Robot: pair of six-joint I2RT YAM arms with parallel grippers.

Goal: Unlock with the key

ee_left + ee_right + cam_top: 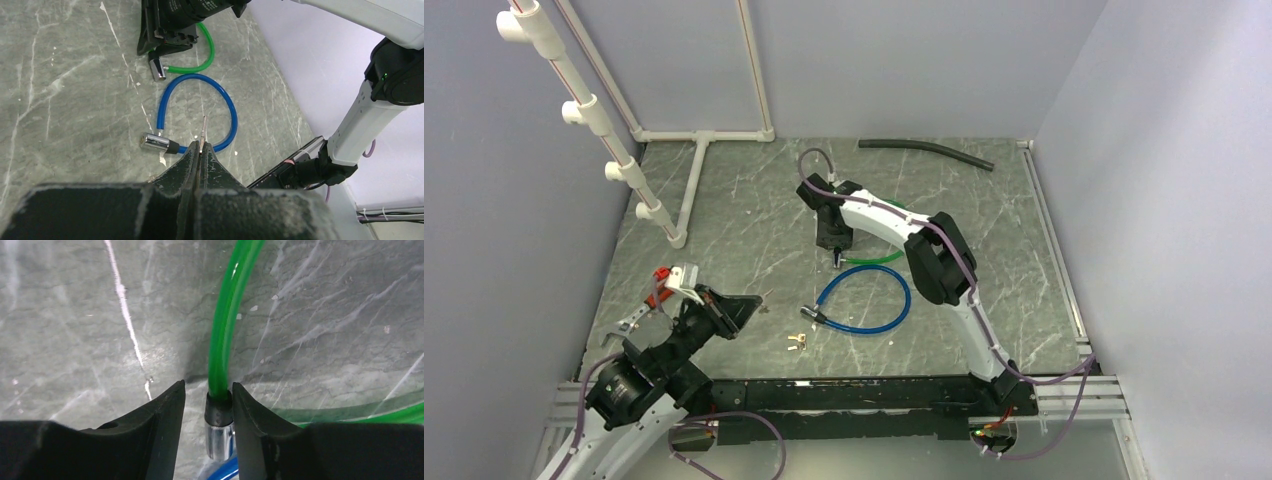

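Observation:
My left gripper point(752, 301) is shut on a small silver key point(203, 131), whose blade sticks out past the fingertips point(201, 146). It hovers to the left of the blue cable lock point(869, 300), near that lock's chrome cylinder point(154, 142). My right gripper point(835, 245) points down at the green cable lock point(872, 259). In the right wrist view its jaws stand open around the green lock's chrome cylinder point(219, 426). The right finger touches the cylinder and a gap shows on the left. The blue cable passes just under that cylinder.
Loose keys point(797, 342) lie on the marble table in front of the blue lock. A black hose point(927, 151) lies at the back. A white PVC pipe frame point(689, 190) stands at the back left. Walls enclose the table on three sides.

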